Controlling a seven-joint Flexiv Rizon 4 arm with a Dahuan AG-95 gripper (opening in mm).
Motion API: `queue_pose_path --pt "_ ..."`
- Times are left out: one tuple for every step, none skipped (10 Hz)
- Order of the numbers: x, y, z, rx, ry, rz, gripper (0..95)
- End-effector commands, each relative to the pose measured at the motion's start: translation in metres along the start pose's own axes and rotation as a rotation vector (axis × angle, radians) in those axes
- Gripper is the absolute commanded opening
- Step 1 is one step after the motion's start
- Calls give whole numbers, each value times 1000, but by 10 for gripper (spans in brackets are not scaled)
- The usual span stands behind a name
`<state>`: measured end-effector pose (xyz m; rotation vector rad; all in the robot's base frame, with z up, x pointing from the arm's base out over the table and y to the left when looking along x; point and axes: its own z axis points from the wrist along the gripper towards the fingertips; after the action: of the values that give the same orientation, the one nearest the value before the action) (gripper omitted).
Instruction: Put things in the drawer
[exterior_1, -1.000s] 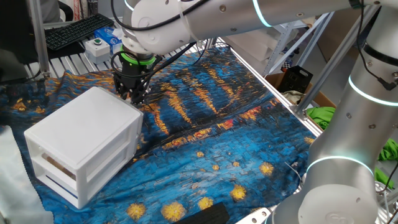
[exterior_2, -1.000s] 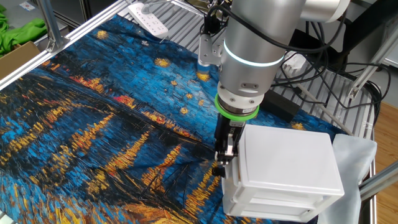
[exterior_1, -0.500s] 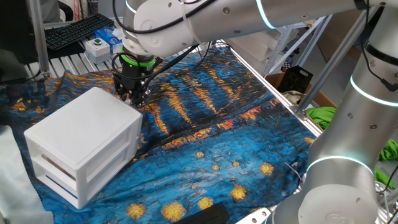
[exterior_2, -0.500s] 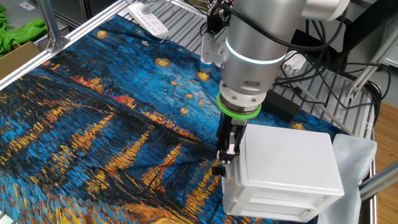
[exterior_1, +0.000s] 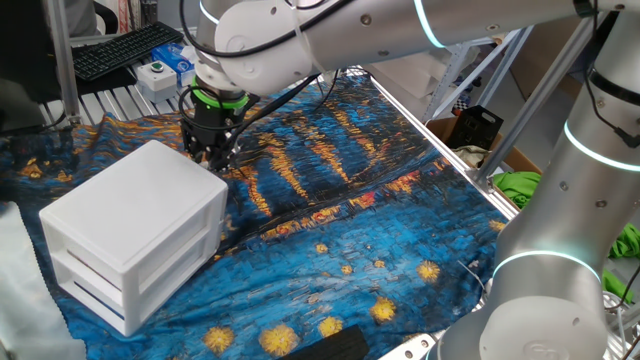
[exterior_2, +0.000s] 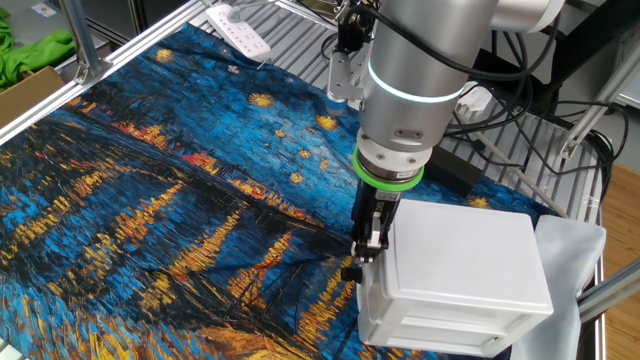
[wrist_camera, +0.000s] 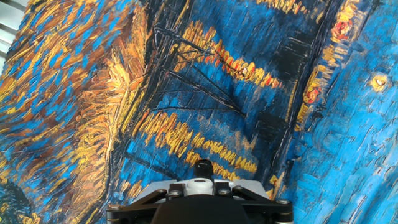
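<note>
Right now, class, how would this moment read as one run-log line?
hand: low, beside back corner of cabinet | jaws: state unclear | upper drawer: looks shut

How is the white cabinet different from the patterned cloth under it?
The cabinet is plain white, while the cloth is printed in blue and gold like a painting. The cabinet is a rigid box that stands up, whereas the cloth lies flat with a few wrinkles. The cabinet takes up one end, and the cloth spreads much wider. What they share is not plain.
</note>
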<state>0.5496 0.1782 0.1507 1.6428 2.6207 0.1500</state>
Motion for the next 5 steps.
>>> queue_pose_path --pt "1 -2 0 -3 -1 2 0" --pt "1 -2 0 -5 -2 4 0" --pt "2 -2 0 -8 -3 8 0" --pt "2 -2 0 -10 -4 9 0" --pt "2 -2 0 -11 -4 5 0"
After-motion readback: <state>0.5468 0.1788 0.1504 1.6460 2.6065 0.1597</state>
